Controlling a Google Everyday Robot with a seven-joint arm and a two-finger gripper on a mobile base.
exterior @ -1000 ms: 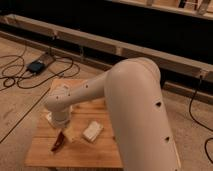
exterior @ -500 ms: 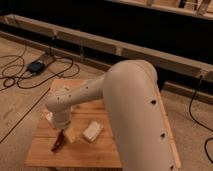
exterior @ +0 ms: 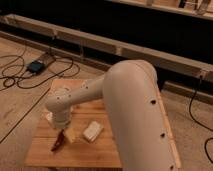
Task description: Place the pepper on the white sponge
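The robot arm (exterior: 131, 102) bends low over the wooden table (exterior: 102, 156). The white sponge (exterior: 92, 131) lies just beside the gripper (exterior: 68, 132), which is spread wide and empty over the pepper (exterior: 57, 143). This looks like the grasp step; the next move calls for closing on the pepper.

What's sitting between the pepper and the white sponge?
In the camera view, only the pincer, hanging low just beside the pepper; from there to the sponge the table is bare wood.

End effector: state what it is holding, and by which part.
Nothing, as far as shows. The end effector hangs open right over the pepper, which lies on the wooden table near the white sponge.
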